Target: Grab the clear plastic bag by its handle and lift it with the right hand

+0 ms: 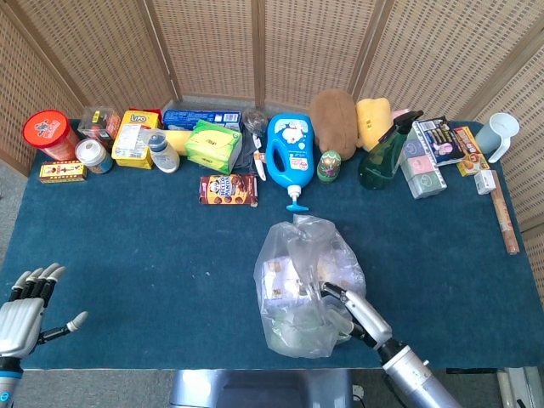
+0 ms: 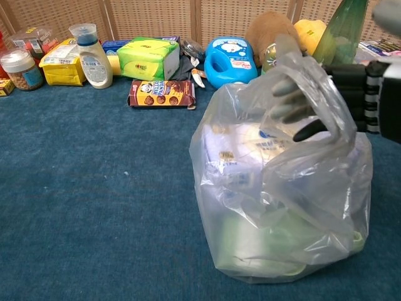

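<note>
The clear plastic bag (image 1: 299, 280), holding boxes and a green item, stands on the blue cloth at front centre. Its handle loop (image 2: 316, 78) rises at the top right of the bag (image 2: 263, 207) in the chest view. My right hand (image 1: 353, 313) reaches in from the right, against the bag's near right side. In the chest view the right hand (image 2: 341, 94) has its fingers (image 2: 291, 103) seen through the plastic, under the handle loop, slightly bent and apart, gripping nothing. My left hand (image 1: 24, 308) hovers at the front left corner with fingers spread and empty.
A row of goods lines the back edge: red tin (image 1: 49, 134), yellow box (image 1: 136, 138), green tissue pack (image 1: 212, 144), blue detergent bottle (image 1: 289, 153), green spray bottle (image 1: 382, 157). A cookie box (image 1: 228, 189) lies ahead of that row. A wicker screen stands behind.
</note>
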Motion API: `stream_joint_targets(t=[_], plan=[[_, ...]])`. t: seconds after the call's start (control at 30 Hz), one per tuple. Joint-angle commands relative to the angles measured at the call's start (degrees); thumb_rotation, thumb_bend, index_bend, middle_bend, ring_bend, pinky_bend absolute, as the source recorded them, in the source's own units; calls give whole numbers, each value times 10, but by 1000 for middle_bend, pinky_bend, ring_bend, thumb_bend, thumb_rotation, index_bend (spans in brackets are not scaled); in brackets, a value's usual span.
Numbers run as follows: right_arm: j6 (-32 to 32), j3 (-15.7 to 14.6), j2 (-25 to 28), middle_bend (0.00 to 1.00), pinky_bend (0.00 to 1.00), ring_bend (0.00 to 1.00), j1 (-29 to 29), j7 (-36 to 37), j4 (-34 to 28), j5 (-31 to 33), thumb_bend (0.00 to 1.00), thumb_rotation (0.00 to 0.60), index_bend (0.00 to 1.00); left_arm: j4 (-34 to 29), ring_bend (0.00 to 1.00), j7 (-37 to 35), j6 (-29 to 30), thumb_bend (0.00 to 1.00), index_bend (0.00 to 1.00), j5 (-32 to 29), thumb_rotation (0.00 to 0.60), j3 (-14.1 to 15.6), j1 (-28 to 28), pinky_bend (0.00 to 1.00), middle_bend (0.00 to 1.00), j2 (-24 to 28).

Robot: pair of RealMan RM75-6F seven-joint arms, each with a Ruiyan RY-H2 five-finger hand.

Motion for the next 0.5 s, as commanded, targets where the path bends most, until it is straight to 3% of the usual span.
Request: stream_joint_targets(t=[0.03,0.27,0.5], plan=[[-9,20,9,317,239,233,22,104,-30,10,127,0,288,4,0,-3,-1,139,62,-1,0,0,0,0,33,-2],[4,43,13,346,239,263,29,274,-78,40,128,0,322,10,0,-7,-6,138,62,-6,0,1,0,0,34,-4],[-17,86,58,382,239,299,47,427,-118,88,128,0,338,12,0,-9,-6,139,62,-7,0,1,0,0,34,-4]])
